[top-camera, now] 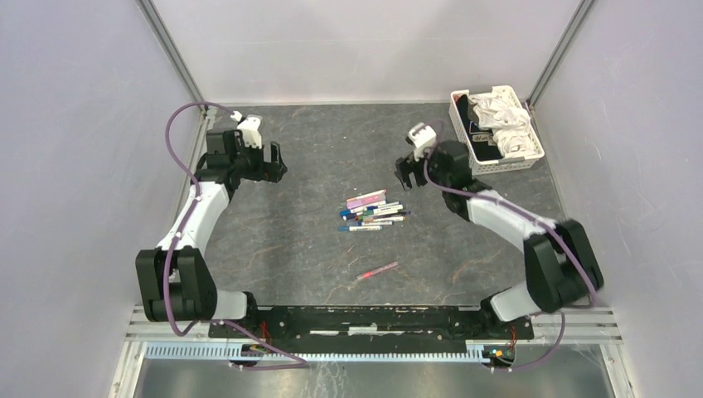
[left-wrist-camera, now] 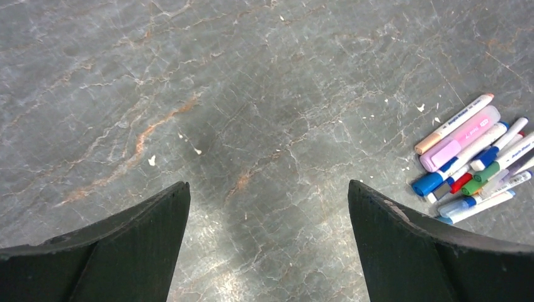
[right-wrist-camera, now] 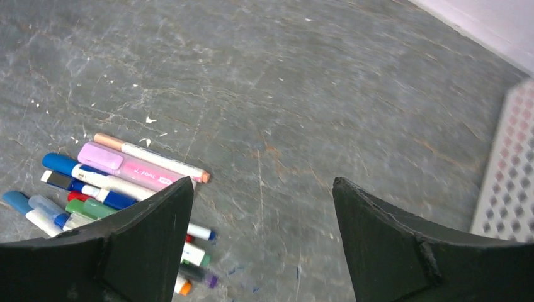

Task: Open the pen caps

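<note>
Several capped pens lie bunched in a pile at the table's middle. One pink pen lies alone nearer the arms. Their caps are on: in the left wrist view a blue cap, a green cap and a lilac cap. The right wrist view shows the blue cap and the lilac cap. My left gripper is open and empty, left of the pile. My right gripper is open and empty, right of and beyond the pile.
A white slotted basket holding crumpled white cloth stands at the back right, close behind my right gripper; its wall shows in the right wrist view. Grey walls close in the table on three sides.
</note>
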{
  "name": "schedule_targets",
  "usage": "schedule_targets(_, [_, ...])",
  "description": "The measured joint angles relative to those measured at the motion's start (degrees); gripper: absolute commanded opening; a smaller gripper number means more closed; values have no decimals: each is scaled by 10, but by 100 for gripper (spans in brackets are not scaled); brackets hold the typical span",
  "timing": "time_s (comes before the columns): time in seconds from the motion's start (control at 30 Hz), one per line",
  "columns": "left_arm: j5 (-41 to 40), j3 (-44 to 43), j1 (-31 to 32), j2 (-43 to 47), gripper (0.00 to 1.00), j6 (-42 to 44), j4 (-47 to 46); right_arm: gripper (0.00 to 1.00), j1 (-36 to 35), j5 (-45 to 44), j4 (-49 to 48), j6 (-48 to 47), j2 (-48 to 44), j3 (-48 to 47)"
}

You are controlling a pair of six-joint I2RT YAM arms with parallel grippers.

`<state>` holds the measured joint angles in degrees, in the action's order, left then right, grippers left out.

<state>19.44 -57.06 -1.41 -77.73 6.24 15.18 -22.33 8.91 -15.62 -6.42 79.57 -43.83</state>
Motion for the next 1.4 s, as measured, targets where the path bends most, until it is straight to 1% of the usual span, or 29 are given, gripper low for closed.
schedule_targets(0.13, [17,-10,-1,-7,100,1,32,76,-28,21,50,-42,118,-112])
schedule_targets(0.2, [23,-12,-1,-7,100,1,41,73,-44,27,72,-60,161,-147])
schedule_targets(0.4, [38,-15,-1,-7,100,10,67,72,-83,40,123,-99,260,-213])
schedule_targets(0.63, [63,-35,-1,-7,100,26,105,66,-101,48,153,-121,344,-292])
schedule_targets(0.73, [69,-45,-1,-7,100,35,115,64,-101,51,157,-127,366,-315])
schedule_targets(0.87, [79,-49,-1,-7,100,39,125,64,-101,53,171,-136,386,-329])
schedule_targets(1.1, [93,-50,-1,-7,100,44,141,73,-101,59,185,-153,390,-329])
schedule_targets(1.3, [97,-56,-1,-5,100,54,160,75,-101,59,189,-159,384,-326])
schedule_targets(1.4, [98,-59,-1,-2,100,55,163,75,-101,61,195,-160,364,-310])
